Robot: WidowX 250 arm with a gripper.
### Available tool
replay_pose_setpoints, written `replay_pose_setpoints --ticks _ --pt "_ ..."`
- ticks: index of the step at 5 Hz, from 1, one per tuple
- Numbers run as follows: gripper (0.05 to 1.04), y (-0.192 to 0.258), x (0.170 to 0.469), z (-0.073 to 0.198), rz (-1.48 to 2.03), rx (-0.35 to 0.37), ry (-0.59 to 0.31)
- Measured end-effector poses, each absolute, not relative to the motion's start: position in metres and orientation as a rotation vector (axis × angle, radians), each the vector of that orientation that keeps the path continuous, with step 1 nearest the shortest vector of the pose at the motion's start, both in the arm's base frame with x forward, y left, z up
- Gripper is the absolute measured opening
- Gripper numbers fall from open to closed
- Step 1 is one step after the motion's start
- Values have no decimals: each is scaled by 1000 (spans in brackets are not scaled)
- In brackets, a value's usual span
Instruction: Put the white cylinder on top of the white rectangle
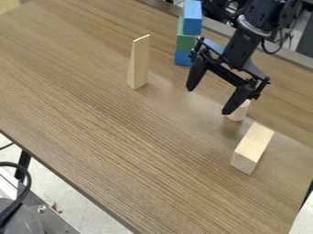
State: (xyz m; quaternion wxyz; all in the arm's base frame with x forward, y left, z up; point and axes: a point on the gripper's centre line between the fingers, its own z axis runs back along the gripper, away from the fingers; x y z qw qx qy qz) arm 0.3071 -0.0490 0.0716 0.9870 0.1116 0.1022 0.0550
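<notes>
My gripper hangs over the upper right part of the table, its two black fingers spread wide apart with nothing between them. The pale wooden cylinder stands on the table just behind the right finger, which hides part of it. A pale wooden rectangular block lies on its long side, nearer the camera and slightly right of the cylinder. The cylinder and the block are apart, with a small gap between them.
A tall, thin wooden wedge stands upright left of the gripper. Behind the gripper's left finger rises a stack of blue and green blocks. The brown table's near edge runs diagonally across the lower left.
</notes>
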Motion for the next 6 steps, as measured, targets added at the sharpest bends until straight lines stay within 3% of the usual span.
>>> replay_pose_setpoints --ticks 2,6 --pt "1000 -50 309 65 116 225 227" --pt "1000 -55 322 68 109 90 199"
